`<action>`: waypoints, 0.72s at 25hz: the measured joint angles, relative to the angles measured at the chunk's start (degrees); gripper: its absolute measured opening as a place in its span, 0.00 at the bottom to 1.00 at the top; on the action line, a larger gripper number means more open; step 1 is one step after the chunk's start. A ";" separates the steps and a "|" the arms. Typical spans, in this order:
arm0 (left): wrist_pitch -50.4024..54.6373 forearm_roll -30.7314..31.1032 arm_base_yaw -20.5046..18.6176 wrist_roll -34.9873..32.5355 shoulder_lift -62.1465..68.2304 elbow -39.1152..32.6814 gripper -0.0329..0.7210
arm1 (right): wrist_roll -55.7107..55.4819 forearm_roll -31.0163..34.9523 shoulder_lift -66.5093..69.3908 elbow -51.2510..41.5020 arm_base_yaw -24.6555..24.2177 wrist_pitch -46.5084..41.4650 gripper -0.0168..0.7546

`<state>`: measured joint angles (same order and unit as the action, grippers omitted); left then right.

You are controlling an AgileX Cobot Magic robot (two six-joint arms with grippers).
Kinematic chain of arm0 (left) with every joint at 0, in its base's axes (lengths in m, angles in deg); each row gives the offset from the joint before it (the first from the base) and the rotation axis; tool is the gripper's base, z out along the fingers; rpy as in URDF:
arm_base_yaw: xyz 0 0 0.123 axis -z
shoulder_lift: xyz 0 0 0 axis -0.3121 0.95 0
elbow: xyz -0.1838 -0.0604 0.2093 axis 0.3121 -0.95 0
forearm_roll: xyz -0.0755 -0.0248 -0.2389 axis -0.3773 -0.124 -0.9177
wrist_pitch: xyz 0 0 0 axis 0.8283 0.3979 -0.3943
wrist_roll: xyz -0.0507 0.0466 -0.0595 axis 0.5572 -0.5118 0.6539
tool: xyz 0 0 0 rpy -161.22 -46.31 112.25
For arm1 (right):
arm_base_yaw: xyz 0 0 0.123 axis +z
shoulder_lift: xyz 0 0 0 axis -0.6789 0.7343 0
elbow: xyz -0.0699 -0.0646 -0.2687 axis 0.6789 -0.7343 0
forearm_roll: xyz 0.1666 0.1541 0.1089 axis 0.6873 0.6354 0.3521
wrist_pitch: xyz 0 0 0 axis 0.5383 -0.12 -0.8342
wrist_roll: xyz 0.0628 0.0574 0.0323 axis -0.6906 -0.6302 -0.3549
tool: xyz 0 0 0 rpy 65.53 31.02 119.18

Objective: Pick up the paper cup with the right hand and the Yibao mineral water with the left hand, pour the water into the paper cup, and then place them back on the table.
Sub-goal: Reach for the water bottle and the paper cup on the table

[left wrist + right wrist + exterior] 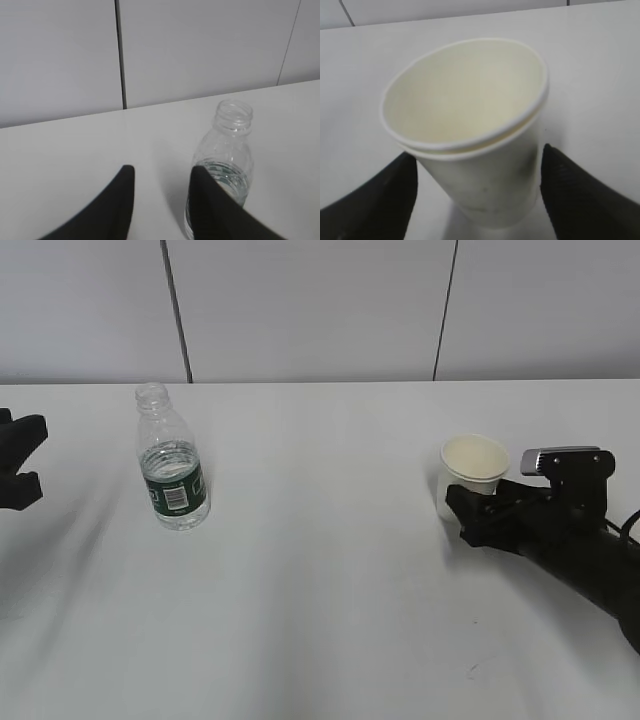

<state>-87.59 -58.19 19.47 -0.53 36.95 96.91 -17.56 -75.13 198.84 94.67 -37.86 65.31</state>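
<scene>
The right hand (478, 508), a black robot arm ending in a black gripper with a small silver-grey plate on top, lies low over the right side of the large plain white table (330, 580). Its fingers (580, 195) stand spread, one on each side of the small cream-white paper cup (474, 468). In the right wrist view the left finger appears to touch the cup wall, while a narrow gap shows beside the right finger; the grasp is not closed on the cup. The paper cup (470, 130) stands on the table near its right edge. In the right wrist view it shows a doubled rolled rim and an empty interior, and it appears to lean in that view.

The left hand (22, 472), a black robot arm with a black gripper, shows only its fingers at the left edge of the table. Its fingers (112, 210) are parted and hold nothing. The small clear plastic Yibao mineral water (170, 460) bottle, with a dark green label and a white barcode patch, stands upright on the left half of the table, apart from the left hand. In the left wrist view the bottle (222, 155) stands ahead of the right-side finger rather than between the two. Its neck is uncapped and water fills its lower part.
</scene>
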 joint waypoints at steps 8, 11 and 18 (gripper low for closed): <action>0.00 0.00 0.00 0.00 0.00 0.00 0.36 | 0.09 -0.10 0.05 2.67 0.00 0.00 0.79; 0.00 0.00 0.00 0.00 0.00 0.00 0.36 | 0.09 -0.22 0.14 2.96 0.00 0.00 0.79; 0.00 0.00 0.00 0.00 0.00 0.00 0.36 | 0.09 -0.47 3.28 3.05 0.00 0.00 0.79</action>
<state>-87.59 -58.19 19.47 -0.53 36.95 96.91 -17.47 -75.60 202.11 97.71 -37.86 65.31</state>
